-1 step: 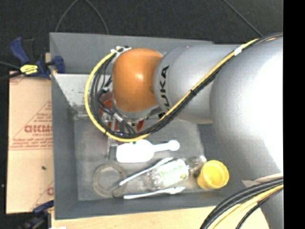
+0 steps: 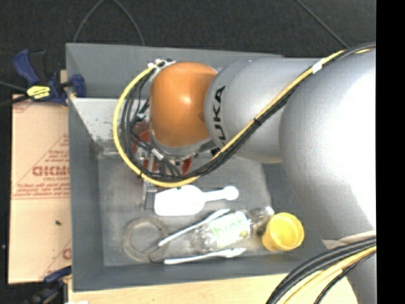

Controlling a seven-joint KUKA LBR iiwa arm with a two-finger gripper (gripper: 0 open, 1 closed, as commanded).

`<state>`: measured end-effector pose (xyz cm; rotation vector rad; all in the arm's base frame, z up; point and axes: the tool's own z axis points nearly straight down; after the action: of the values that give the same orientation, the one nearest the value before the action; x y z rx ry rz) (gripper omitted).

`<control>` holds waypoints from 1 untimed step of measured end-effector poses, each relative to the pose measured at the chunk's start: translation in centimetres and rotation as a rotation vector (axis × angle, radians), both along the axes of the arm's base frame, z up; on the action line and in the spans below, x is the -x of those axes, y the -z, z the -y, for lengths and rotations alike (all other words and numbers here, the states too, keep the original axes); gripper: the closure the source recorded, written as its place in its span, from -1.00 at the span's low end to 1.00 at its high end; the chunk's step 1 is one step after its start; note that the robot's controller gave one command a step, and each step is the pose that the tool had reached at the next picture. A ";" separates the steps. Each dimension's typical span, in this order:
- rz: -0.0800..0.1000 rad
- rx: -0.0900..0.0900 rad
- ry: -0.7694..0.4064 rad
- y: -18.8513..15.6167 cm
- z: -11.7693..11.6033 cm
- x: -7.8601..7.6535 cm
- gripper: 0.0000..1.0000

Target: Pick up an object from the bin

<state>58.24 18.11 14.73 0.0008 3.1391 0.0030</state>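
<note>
My gripper hangs below the arm's orange cover in the left middle of the bin, mostly hidden by it. Its lower end stands just left of a white plastic scoop that lies flat with its handle pointing right. Whether it touches the scoop is unclear. Something red shows under the cover, and I cannot tell what it is. In front of the scoop lies a clear plastic bottle on its side, with a separate yellow cup at its right end.
A clear ring lies at the front left of the bin floor. Thin white plastic tongs lie along the front wall beside the bottle. The arm covers the bin's back and right.
</note>
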 end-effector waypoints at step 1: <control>0.003 0.000 -0.011 -0.5 6.4 -5.7 -1.00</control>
<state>63.91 11.75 15.20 -0.0172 3.1359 0.0027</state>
